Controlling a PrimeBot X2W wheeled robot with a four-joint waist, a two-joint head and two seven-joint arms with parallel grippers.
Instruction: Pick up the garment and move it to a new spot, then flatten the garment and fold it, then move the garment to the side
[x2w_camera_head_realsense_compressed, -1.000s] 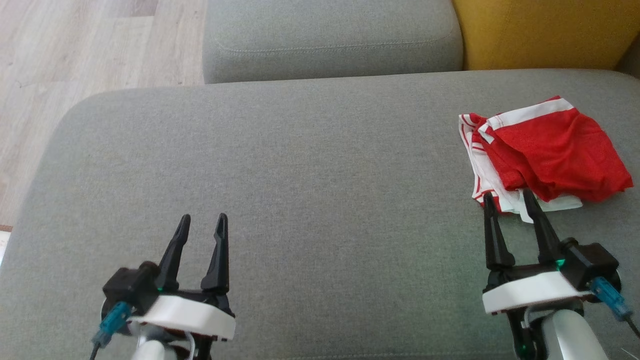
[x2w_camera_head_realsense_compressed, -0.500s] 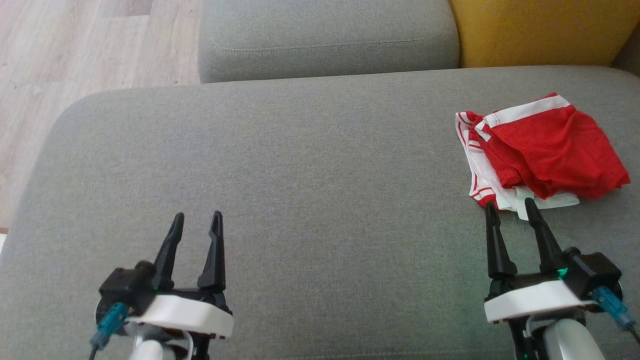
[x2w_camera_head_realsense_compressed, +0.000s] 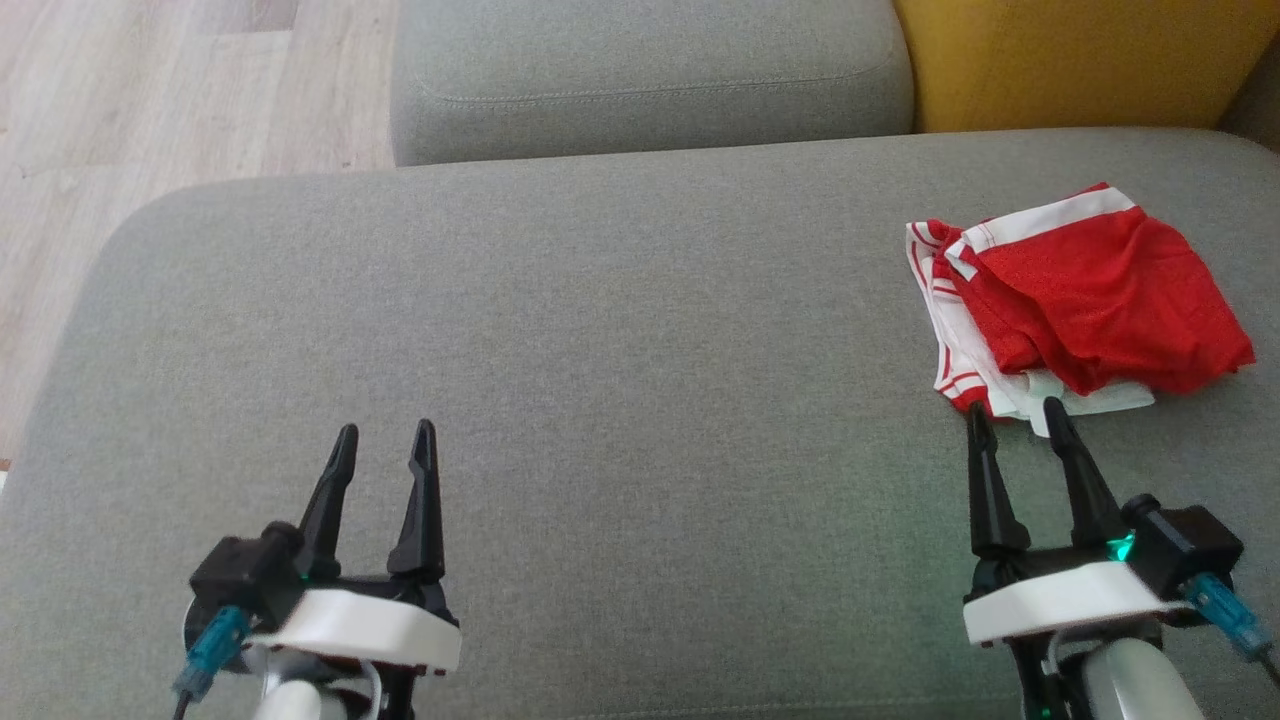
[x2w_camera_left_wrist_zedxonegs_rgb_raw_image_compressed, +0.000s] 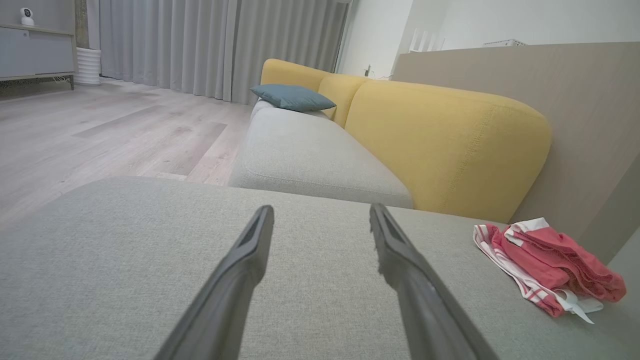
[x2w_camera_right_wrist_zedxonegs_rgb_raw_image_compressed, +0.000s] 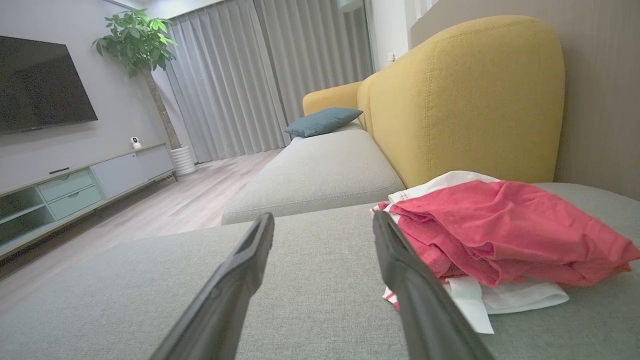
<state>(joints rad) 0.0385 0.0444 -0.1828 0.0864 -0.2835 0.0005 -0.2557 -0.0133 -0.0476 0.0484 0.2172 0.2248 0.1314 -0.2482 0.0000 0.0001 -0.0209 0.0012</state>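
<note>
Over the grey seat (x2w_camera_head_realsense_compressed: 600, 330), head view: left claw (x2w_camera_head_realsense_compressed: 385, 430) and right claw (x2w_camera_head_realsense_compressed: 1012, 408) both spread, nothing held. Red-and-white garment (x2w_camera_head_realsense_compressed: 1090, 290) bunched at the seat's right side, just beyond the right claw's tips; contact unclear.

Left wrist view: garment well off to the right. Adds blue pillow (x2w_camera_left_wrist_zedxonegs_rgb_raw_image_compressed: 292, 96) and curtains (x2w_camera_left_wrist_zedxonegs_rgb_raw_image_compressed: 200, 45).

Right wrist view: one finger crosses the garment's near edge, hiding part. Adds television (x2w_camera_right_wrist_zedxonegs_rgb_raw_image_compressed: 42, 85) and plant (x2w_camera_right_wrist_zedxonegs_rgb_raw_image_compressed: 137, 35).

Grey cushion (x2w_camera_head_realsense_compressed: 600, 330) under folded garment (x2w_camera_head_realsense_compressed: 1080, 300)
</note>
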